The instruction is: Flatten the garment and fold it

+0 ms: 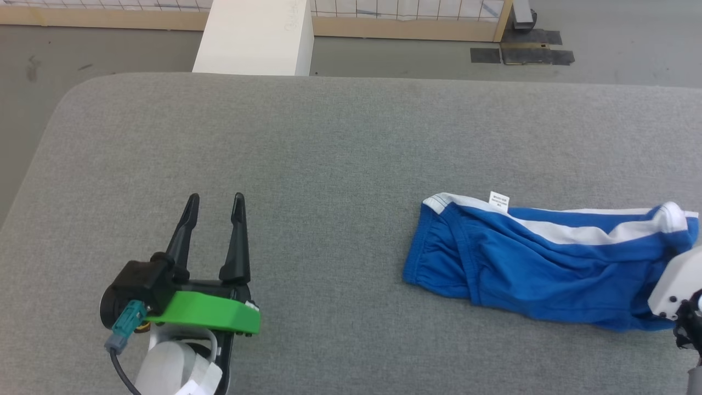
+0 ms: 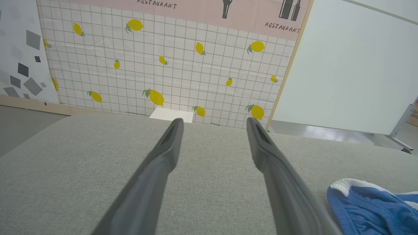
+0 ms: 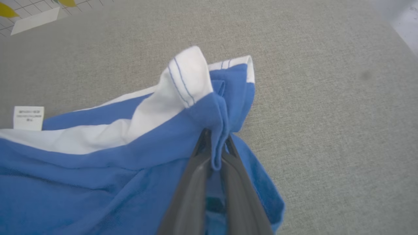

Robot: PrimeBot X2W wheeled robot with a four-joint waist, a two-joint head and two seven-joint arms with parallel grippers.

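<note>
PrimeBot X2W close up: the left gripper (image 1: 215, 196) has two long blk fingers (image 1: 236, 241), broad at the base & tapering to narrow tips, each w/ a shallow groove near the tip, on a blk block. Under it sit a bright green plate (image 1: 211, 312) w/ rounded edge, a teal connector (image 1: 127, 321) w/ grey boot feeding a blk cable (image 1: 122, 374), & a white wrist casing (image 1: 164, 370) w/ a white tag (image 1: 203, 379). The right arm's casing (image 1: 675, 282) is white, boxy, w/ small dark screws (image 1: 664, 314); the right gripper (image 3: 217, 138) has matte dark-grey fingers (image 3: 192, 195).

Staged lab set: printed restaurant backdrop (image 2: 179, 65), padded table (image 1: 329, 137)
</note>
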